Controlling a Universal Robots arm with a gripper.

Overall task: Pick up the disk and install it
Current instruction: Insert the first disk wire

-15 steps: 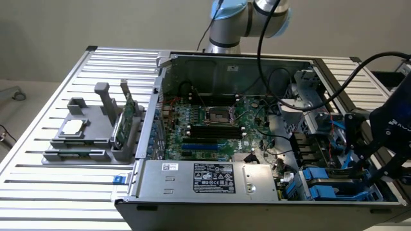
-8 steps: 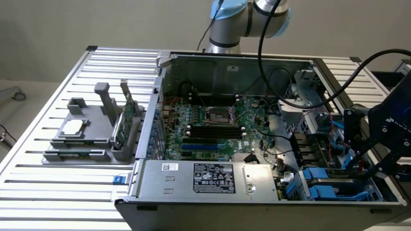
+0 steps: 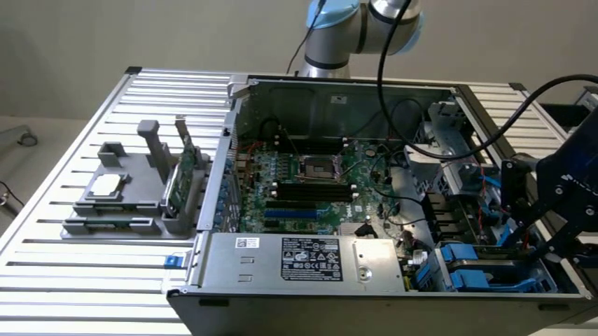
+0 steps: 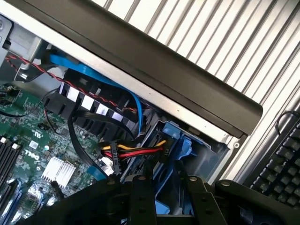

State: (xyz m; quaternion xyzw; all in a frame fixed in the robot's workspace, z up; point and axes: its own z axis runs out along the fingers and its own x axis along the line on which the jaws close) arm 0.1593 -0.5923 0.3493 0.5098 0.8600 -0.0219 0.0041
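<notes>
1. Evidently the install half of the job is in hand, as I judge it. The claw hangs inside the open computer case, at the corner with the drive bay. It is well apart from the grey parts holder standing on the desk.
2. Its two fingers are clamped on the disk. The blue carrier frame shows between them, but the metal face and label are hidden.
3. Just ahead of the claw sit the bay's blue plastic rails. The disk's leading end seems to be at the mouth of the bay, though I cannot tell how deep it has gone.
4. Beside the claw, toward the motherboard, a bundle of red, yellow and black power wires ends in a black plug near the disk's frame. A blue data cable curves along the case wall beyond that.
5. On the claw's other side, past the case wall, lie the slatted desk and a keyboard.
6. In my judgement, seating the disk calls for its frame to be square with the bay rails. It also calls for a straight push along them with a firm grip. The wire bundle is the risk, since it is close enough to be trapped between the frame and the bay.
</notes>
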